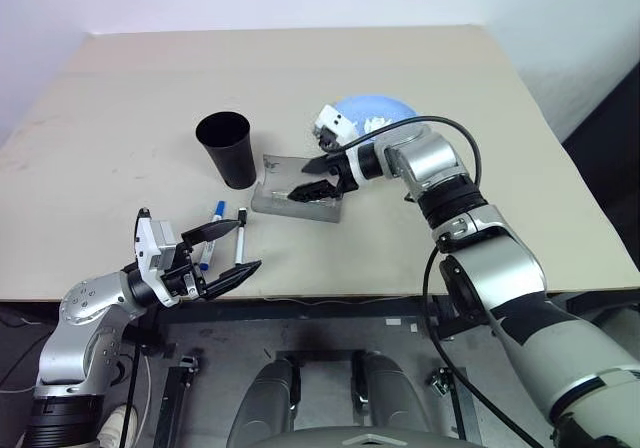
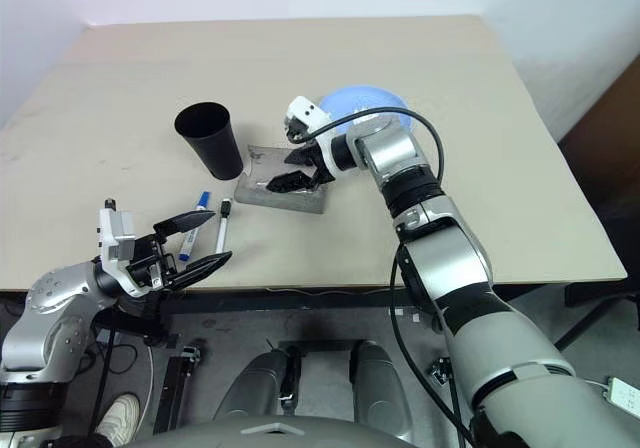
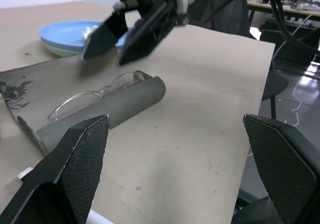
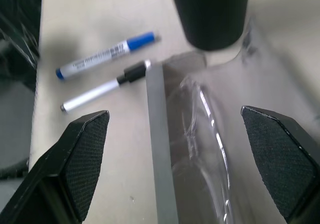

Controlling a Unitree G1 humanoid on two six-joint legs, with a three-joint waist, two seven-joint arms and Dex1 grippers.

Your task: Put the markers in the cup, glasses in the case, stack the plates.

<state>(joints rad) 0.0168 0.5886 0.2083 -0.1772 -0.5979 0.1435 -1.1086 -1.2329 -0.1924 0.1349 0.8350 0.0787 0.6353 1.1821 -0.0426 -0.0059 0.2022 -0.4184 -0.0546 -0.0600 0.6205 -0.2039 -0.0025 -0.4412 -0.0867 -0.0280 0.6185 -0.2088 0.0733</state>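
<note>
Glasses (image 3: 95, 95) lie in the open grey case (image 1: 290, 199) beside the black cup (image 1: 227, 148). Right pincer (image 1: 315, 178) hovers above them, spread wide, empty. Left pincer (image 1: 228, 250) gapes empty near both markers (image 1: 212, 234) on the tabletop (image 1: 120, 118).

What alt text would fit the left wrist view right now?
The clear glasses lie in the open grey case on the tan table, with the right pincer open just above them. Behind, the light blue plate sits stacked on the green plate; the left pincer's fingers frame the foreground.
</note>
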